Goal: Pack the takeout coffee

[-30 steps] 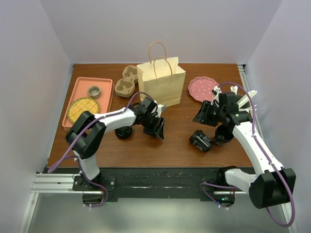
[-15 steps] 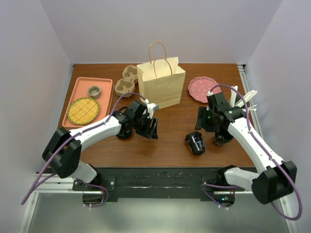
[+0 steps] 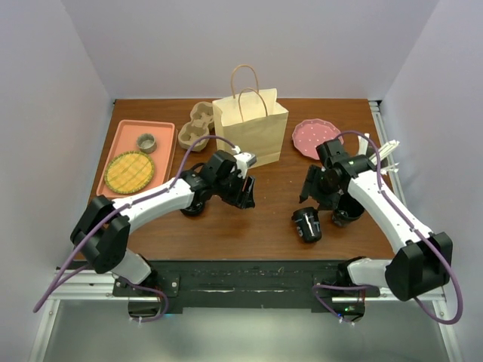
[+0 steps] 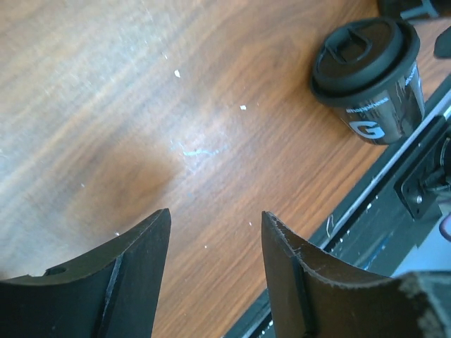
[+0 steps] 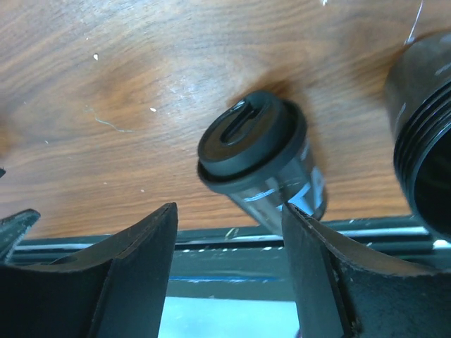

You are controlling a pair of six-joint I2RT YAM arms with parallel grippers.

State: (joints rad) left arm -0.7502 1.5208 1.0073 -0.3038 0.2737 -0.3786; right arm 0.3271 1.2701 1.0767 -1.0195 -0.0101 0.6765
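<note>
One takeout coffee (image 3: 306,224), black with a black lid, lies tipped on its side near the table's front edge. In the right wrist view this tipped cup (image 5: 257,162) points its lid at the camera just beyond my right gripper (image 5: 229,208), which is open and holds nothing. From above, the right gripper (image 3: 309,188) hovers just behind the tipped cup. A second black cup (image 3: 192,206) stands under my left forearm. My left gripper (image 3: 243,192) is open over bare wood (image 4: 215,215), with the tipped cup (image 4: 366,70) far to its right.
A brown paper bag (image 3: 251,132) stands open at the back centre. The tan cup carrier (image 3: 195,127) sits left of it, beside a pink tray (image 3: 162,128). A pink plate (image 3: 313,137) lies back right. Another black object (image 3: 341,217) is partly hidden under the right arm.
The right jaws have spread wider and that gripper has shifted slightly. The tipped cup has rolled a little. The left gripper swung left, then came back toward the bag.
</note>
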